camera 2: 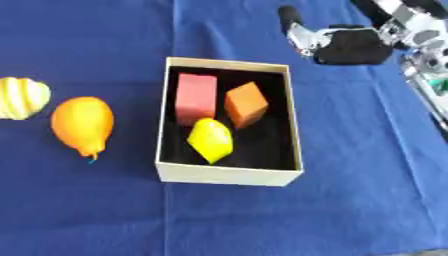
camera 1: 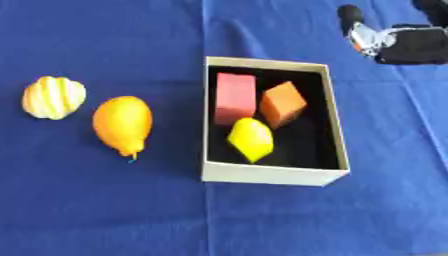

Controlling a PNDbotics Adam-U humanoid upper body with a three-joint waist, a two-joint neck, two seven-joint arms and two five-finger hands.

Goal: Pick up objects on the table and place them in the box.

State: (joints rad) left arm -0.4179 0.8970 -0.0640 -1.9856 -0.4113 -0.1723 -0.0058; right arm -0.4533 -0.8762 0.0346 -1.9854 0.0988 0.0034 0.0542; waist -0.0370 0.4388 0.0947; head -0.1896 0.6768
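An open cream box (camera 1: 271,175) with a black inside stands mid-table. In it lie a pink block (camera 1: 234,97), an orange block (camera 1: 283,104) and a yellow lemon-like piece (camera 1: 251,140). To the left of the box, on the blue cloth, lie an orange lemon-shaped fruit (camera 1: 122,124) and a yellow-and-white striped round thing (camera 1: 53,97). My right hand (camera 2: 350,45) hovers beyond the box's far right corner, with a finger pointing up and nothing in it. My left hand shows in neither view.
A blue cloth (camera 1: 105,210) covers the whole table, with creases running toward the far side. Silver and black arm parts (camera 2: 420,30) come in at the upper right corner.
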